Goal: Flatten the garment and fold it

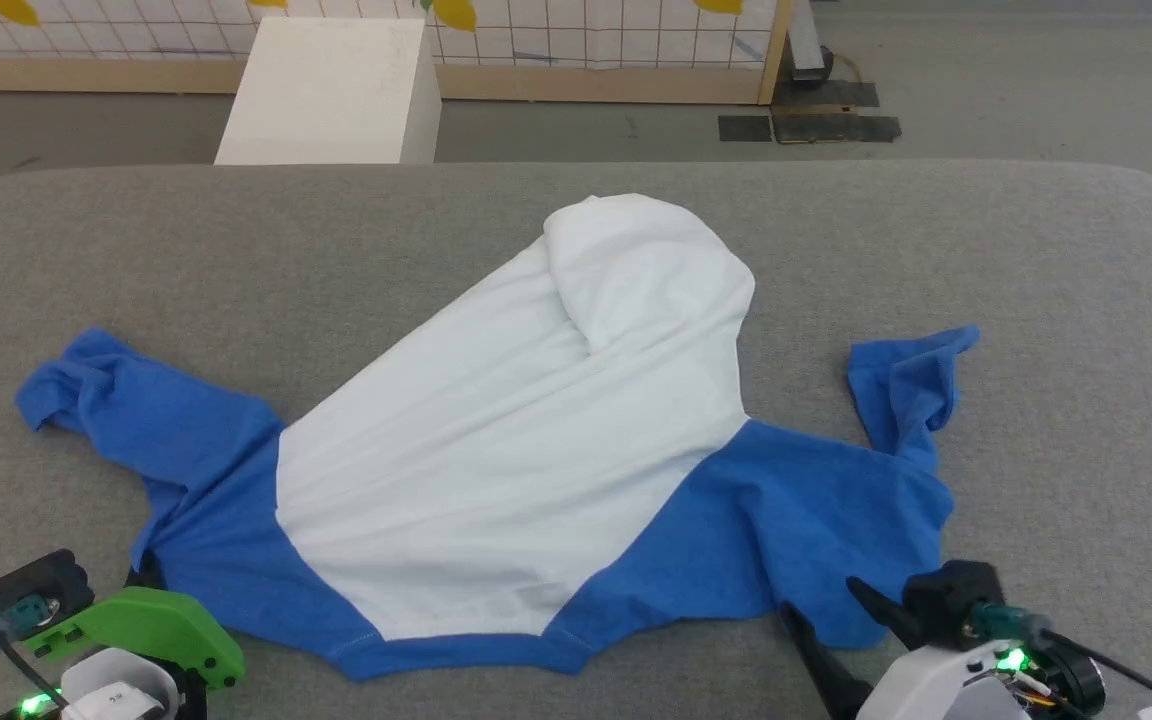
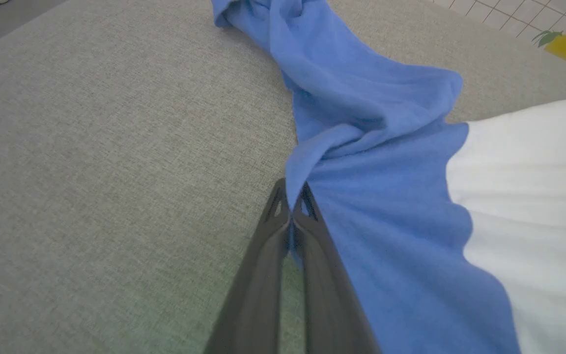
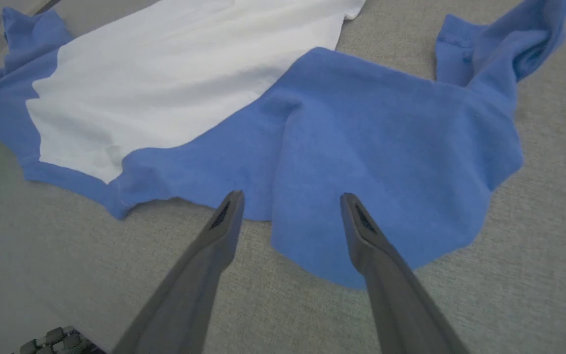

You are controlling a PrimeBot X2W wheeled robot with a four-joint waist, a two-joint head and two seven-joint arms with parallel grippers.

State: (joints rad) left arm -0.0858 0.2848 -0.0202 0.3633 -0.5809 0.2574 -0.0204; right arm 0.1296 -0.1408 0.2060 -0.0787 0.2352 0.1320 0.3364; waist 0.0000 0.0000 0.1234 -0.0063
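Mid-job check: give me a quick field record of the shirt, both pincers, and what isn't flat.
surface: grey table
shirt: white body, blue sleeves; spread out, wrinkled, not folded
far hem: flipped over onto the body
left sleeve: crumpled
right sleeve: bunched and twisted
left pincer: shut on the blue edge of the shirt
right pincer: open, fingers astride the near blue edge; contact unclear

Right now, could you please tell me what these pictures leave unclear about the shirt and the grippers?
- Head view: the left gripper's fingers, behind its green housing.
- Head view: the shirt's far hem, under a folded-over flap.
- Right wrist view: the sleeve end, cut off by the top edge.
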